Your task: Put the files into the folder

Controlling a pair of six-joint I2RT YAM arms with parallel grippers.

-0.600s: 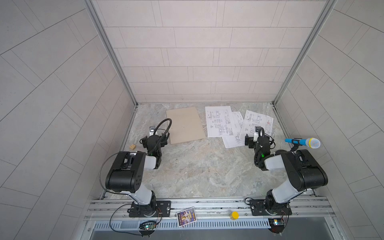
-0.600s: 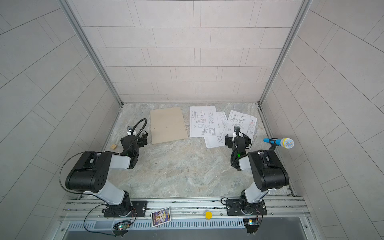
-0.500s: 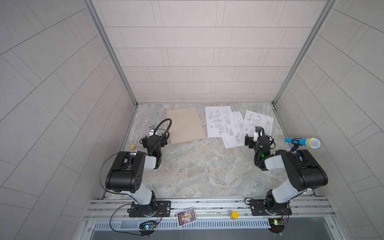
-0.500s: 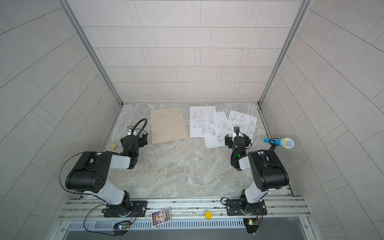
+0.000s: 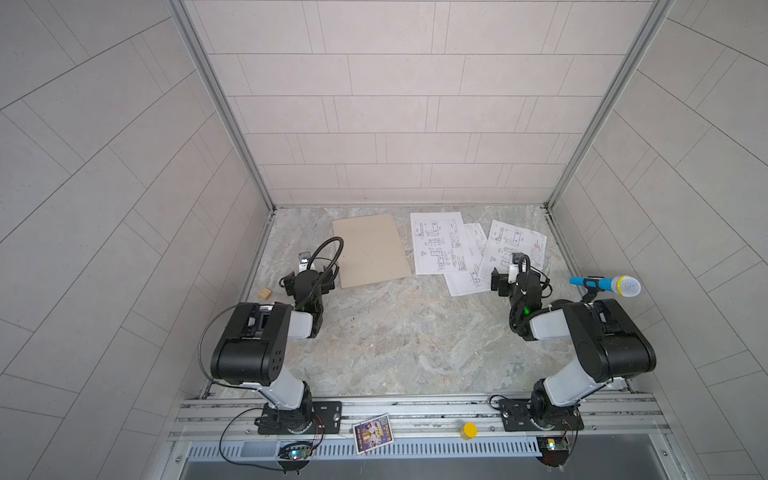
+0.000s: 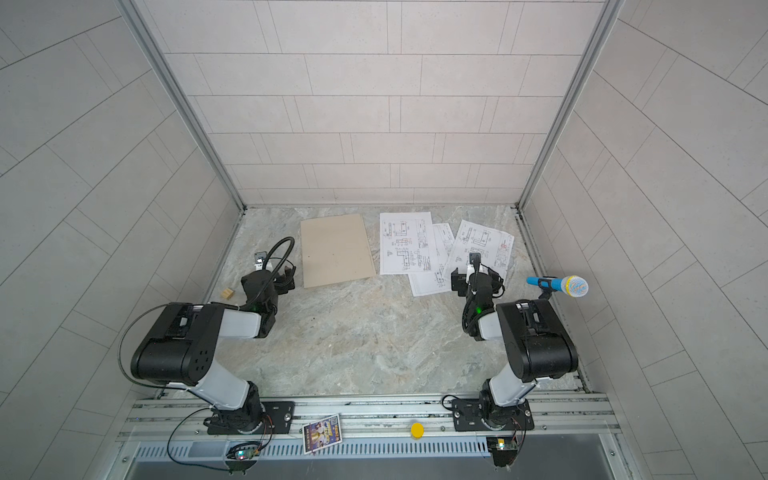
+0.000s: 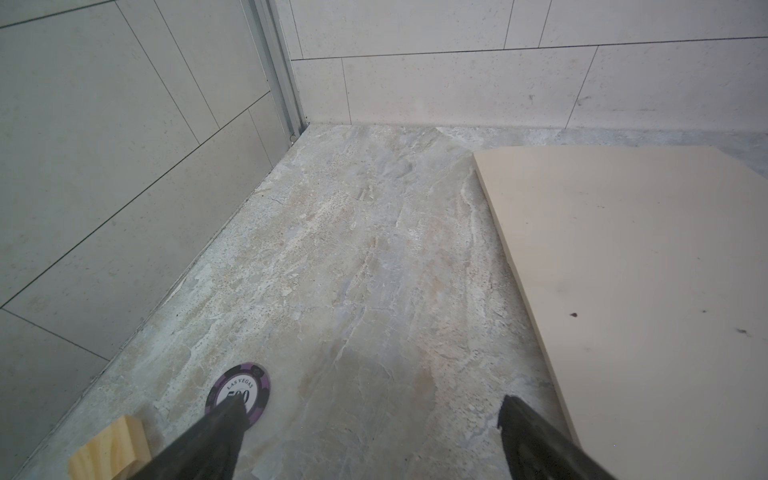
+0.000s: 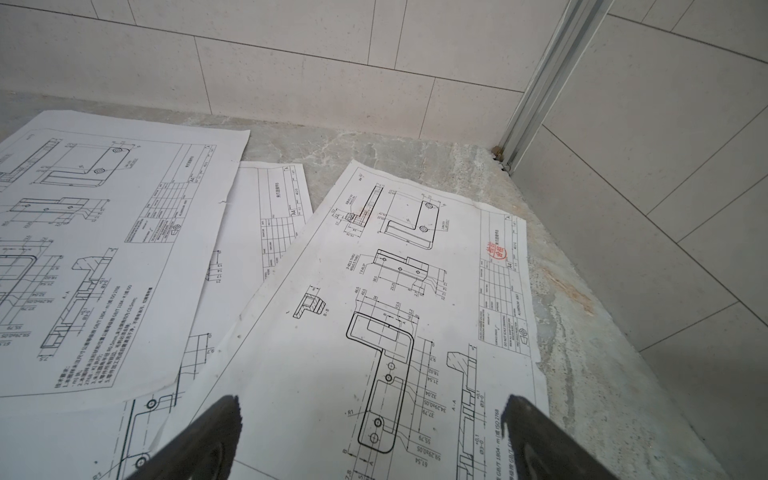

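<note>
The folder (image 5: 370, 249) (image 6: 336, 249) is a plain tan cardboard rectangle, lying shut and flat at the back of the marble floor. Its near edge (image 7: 644, 291) runs just beside one finger of my left gripper (image 7: 370, 407), which is open and empty above bare floor. The files are three white sheets of line drawings to the right of the folder: one (image 5: 438, 243), a second (image 5: 471, 270) half covered, and a third (image 5: 515, 245). My right gripper (image 8: 370, 407) is open over that third sheet (image 8: 395, 291), which carries a red stamp (image 8: 496, 249).
A purple poker chip (image 7: 237, 395) and a wooden block (image 7: 110, 451) lie by the left wall near my left gripper. A blue microphone (image 5: 606, 284) sticks out at the right wall. A picture card (image 5: 372, 432) and a yellow cap (image 5: 469, 430) sit on the front rail.
</note>
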